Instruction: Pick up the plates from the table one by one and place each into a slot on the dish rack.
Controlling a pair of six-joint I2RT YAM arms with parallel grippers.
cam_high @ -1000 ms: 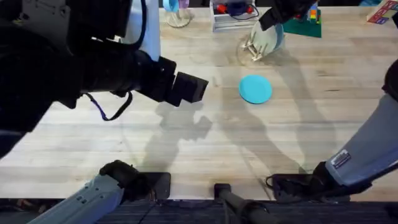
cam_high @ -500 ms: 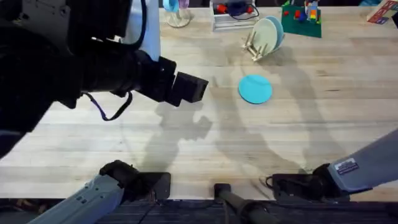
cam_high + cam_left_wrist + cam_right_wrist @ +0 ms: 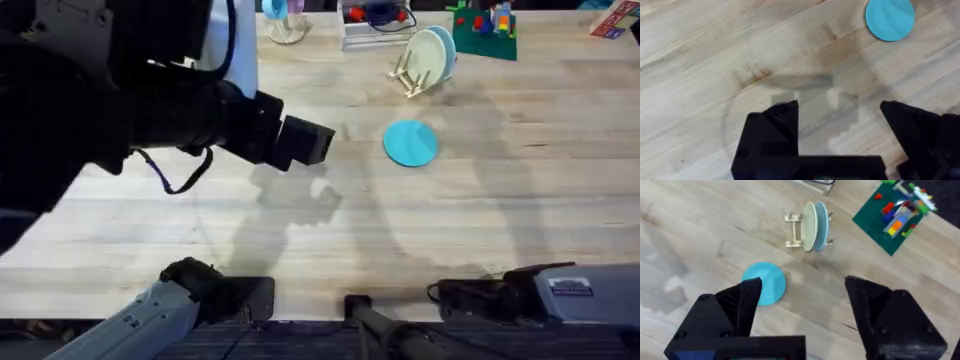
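The dish rack (image 3: 408, 76) stands at the far side of the table (image 3: 300, 240). A cream plate (image 3: 424, 56) stands upright in one slot, with a light-blue plate (image 3: 446, 48) upright just behind it; both also show in the right wrist view, the cream plate (image 3: 809, 226) in front. A turquoise plate (image 3: 411, 143) lies flat on the wood nearer than the rack. My left gripper (image 3: 840, 127) hovers open above bare wood, with the turquoise plate (image 3: 890, 19) well off to one side. My right gripper (image 3: 802, 305) is open and empty, high above the table.
A white wire tray (image 3: 372, 28) and a green brick baseplate (image 3: 488, 32) sit along the far edge beside the rack. My left arm (image 3: 150, 100) looms large over the left half. My right arm (image 3: 585, 295) lies low at the near right edge.
My right gripper has let go of the cream plate at the rack, and the arm has pulled back to the near right. The left arm has not moved.
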